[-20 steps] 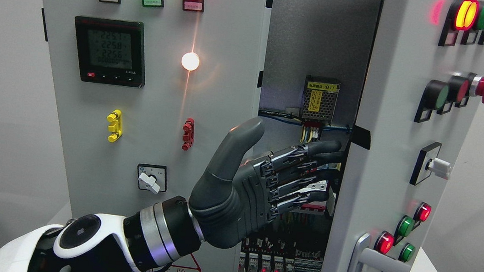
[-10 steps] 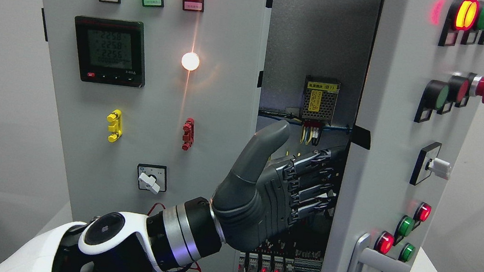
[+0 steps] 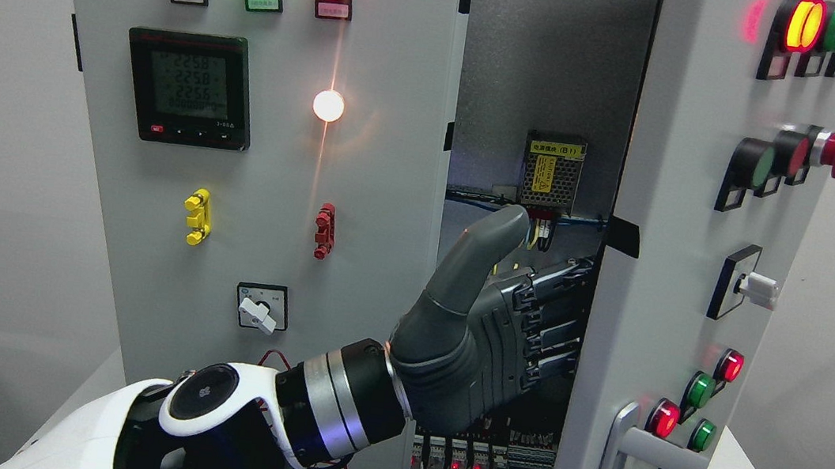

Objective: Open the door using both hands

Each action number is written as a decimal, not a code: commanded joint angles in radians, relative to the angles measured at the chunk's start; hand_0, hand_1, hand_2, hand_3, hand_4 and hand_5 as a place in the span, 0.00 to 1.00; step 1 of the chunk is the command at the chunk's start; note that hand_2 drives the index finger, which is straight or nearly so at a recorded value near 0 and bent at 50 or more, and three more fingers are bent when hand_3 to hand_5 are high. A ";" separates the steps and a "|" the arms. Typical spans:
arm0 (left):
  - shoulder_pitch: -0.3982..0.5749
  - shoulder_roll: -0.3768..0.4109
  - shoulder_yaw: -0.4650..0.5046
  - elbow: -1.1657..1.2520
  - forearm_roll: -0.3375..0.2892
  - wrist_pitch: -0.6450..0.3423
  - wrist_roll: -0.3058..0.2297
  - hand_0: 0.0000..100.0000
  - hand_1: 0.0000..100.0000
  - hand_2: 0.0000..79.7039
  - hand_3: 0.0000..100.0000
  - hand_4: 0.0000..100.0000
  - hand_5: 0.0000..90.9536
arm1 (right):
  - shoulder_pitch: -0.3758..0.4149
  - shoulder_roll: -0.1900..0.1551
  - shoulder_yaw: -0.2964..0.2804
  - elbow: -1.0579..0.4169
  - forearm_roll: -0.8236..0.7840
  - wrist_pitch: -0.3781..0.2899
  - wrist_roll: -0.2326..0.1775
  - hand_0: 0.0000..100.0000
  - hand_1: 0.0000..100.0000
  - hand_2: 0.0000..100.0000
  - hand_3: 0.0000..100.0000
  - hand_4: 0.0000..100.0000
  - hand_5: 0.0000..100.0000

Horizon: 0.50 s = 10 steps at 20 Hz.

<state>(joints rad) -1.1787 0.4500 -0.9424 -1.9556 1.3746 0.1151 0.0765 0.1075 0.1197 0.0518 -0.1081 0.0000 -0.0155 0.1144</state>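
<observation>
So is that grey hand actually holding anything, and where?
The left hand reaches its fingers behind the inner edge of the right door; fingertips are hidden, so an actual grip cannot be told.

Left hand [image 3: 489, 331] reaches forward, thumb raised, fingers [image 3: 552, 307] extended, tips hidden.

The grey right door [image 3: 671, 242], studded with lit buttons, stands partly open, its handle [image 3: 625, 459] low.
</observation>
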 commanded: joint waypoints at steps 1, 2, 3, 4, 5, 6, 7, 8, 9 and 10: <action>-0.006 -0.037 -0.018 0.009 0.003 -0.002 0.000 0.00 0.00 0.00 0.00 0.00 0.00 | 0.000 0.000 0.000 0.001 -0.011 0.000 0.001 0.19 0.00 0.00 0.00 0.00 0.00; -0.006 -0.042 -0.019 0.009 0.003 -0.003 0.000 0.00 0.00 0.00 0.00 0.00 0.00 | 0.000 0.000 0.000 -0.001 -0.011 0.000 0.001 0.19 0.00 0.00 0.00 0.00 0.00; -0.006 -0.047 -0.019 0.009 0.003 -0.003 0.000 0.00 0.00 0.00 0.00 0.00 0.00 | 0.000 0.000 0.000 -0.001 -0.011 0.000 0.001 0.19 0.00 0.00 0.00 0.00 0.00; -0.006 -0.051 -0.019 0.009 0.003 -0.002 0.000 0.00 0.00 0.00 0.00 0.00 0.00 | 0.000 0.000 0.000 -0.001 -0.011 0.000 0.001 0.19 0.00 0.00 0.00 0.00 0.00; -0.006 -0.053 -0.019 0.009 0.003 -0.002 0.000 0.00 0.00 0.00 0.00 0.00 0.00 | 0.000 0.000 0.000 -0.001 -0.011 0.000 0.001 0.19 0.00 0.00 0.00 0.00 0.00; -0.004 -0.056 -0.021 0.009 0.003 -0.002 0.000 0.00 0.00 0.00 0.00 0.00 0.00 | 0.000 0.000 0.000 -0.001 -0.011 0.000 0.001 0.19 0.00 0.00 0.00 0.00 0.00; -0.004 -0.057 -0.021 0.009 0.003 -0.002 0.000 0.00 0.00 0.00 0.00 0.00 0.00 | 0.000 0.000 -0.001 -0.001 -0.011 0.000 0.001 0.19 0.00 0.00 0.00 0.00 0.00; -0.004 -0.060 -0.024 0.009 0.003 -0.002 0.000 0.00 0.00 0.00 0.00 0.00 0.00 | 0.000 0.000 0.000 -0.001 -0.011 0.000 0.001 0.19 0.00 0.00 0.00 0.00 0.00; -0.004 -0.066 -0.026 0.009 0.003 -0.002 0.000 0.00 0.00 0.00 0.00 0.00 0.00 | 0.000 0.000 0.000 -0.001 -0.011 0.000 0.001 0.19 0.00 0.00 0.00 0.00 0.00; -0.004 -0.071 -0.026 0.009 0.003 -0.002 0.000 0.00 0.00 0.00 0.00 0.00 0.00 | 0.000 0.000 0.000 -0.001 -0.011 0.000 0.001 0.19 0.00 0.00 0.00 0.00 0.00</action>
<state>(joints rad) -1.1823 0.4170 -0.9552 -1.9505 1.3771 0.1140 0.0764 0.1074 0.1196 0.0518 -0.1085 0.0000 -0.0154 0.1144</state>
